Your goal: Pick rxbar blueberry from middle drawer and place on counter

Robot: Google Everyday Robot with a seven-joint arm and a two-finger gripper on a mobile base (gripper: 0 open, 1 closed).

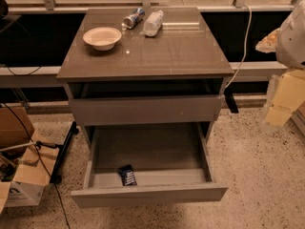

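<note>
- rxbar blueberry lies in open middle drawer, near front panel, left of centre
- gripper right of counter, well apart; grip state open

**Pale Yellow Limb Under a White Shell**

Only a slice of the robot showed, at the right edge of the view. The tool was a pale, creamy-yellow piece with flat faces and squared corners, its outline blurred. Directly above the tool and joined to it, a broader block of the same buttery colour had a slightly darker tan edge along its top. Higher above the tool bulged a white shell, smooth and rounded, shaded grey on its underside. Up and to the left of the tool, beside that shell, sat a small ragged patch of cream and orange, too smeared to identify.
</note>
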